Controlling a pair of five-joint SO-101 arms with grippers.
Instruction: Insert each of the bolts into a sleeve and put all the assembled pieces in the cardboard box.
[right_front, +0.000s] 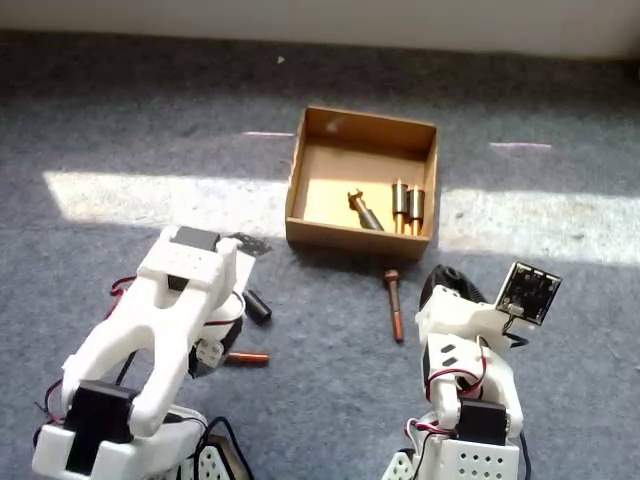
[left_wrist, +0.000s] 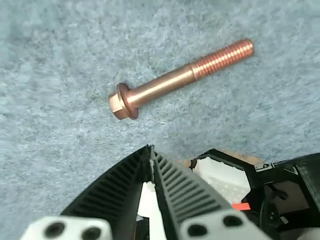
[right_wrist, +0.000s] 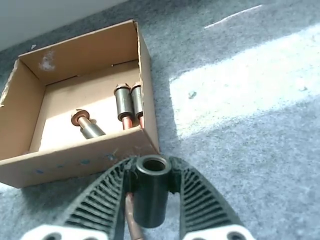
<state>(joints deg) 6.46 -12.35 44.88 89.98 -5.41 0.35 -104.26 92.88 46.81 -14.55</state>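
right gripper is clamped on a black sleeve, held upright-ish with the bore open toward the wrist camera. nothing is in the bore as far as i can see. it sits near-right of the cardboard box, just short of its near wall.

first bolt lies flat on the counter just left of that gripper, near side of the box, head toward the box. not in a sleeve yet.

left gripper is closed with its fingers pressed together, holding nothing. second bolt lies flat on the counter just in front of it, apart from the fingers. in the high view that bolt is at the near left, beside the left arm.

second sleeve lies loose on the counter, just beyond the second bolt and left of the box.

inside the box: three assembled pieces, two side by side against the right wall, and one angled mid-floor.

status, my read: 3 sets done and boxed, 2 left. parts match up: two bare bolts, two empty sleeves, one of them already in hand. remaining work is 2 insertions and 2 drops. the closest pairing looks like the held sleeve and the first bolt.
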